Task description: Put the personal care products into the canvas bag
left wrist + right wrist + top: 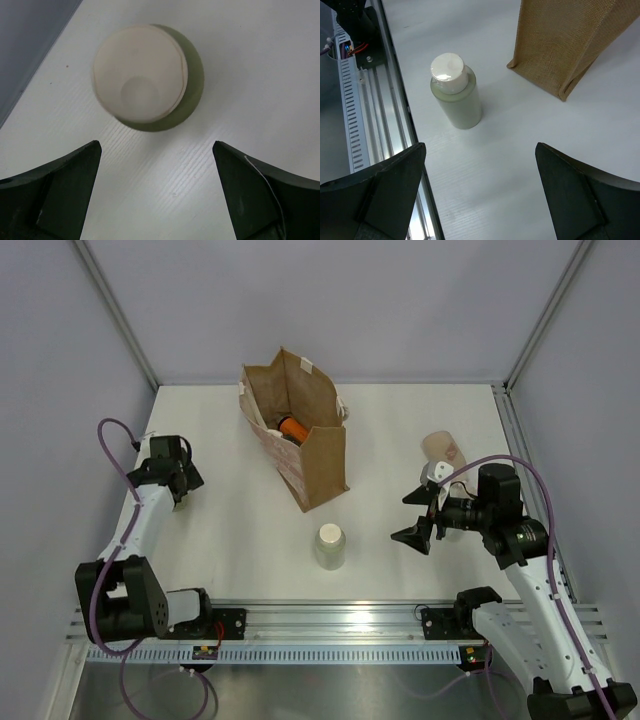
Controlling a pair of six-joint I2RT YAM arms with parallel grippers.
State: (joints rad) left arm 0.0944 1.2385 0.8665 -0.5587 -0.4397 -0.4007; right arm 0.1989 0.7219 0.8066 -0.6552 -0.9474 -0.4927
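Observation:
The canvas bag [318, 462] stands upright and open at mid-table, with an orange bottle [293, 427] inside; its corner shows in the right wrist view [560, 40]. A pale bottle with a white cap [331, 545] stands in front of the bag, also in the right wrist view [456, 95]. A peach bottle with a white nozzle [441, 451] lies at the right. A cream cylinder [140, 75] stands just ahead of my open left gripper [156, 150], seen from above; in the top view that gripper [178, 480] hides it. My right gripper [420, 515] [480, 150] is open, empty, apart from the pale bottle.
An aluminium rail [340, 625] runs along the near edge, also at the left of the right wrist view [370, 115]. Grey walls and metal posts [120, 320] enclose the table on three sides. A wall [30, 40] lies close left of the cream cylinder.

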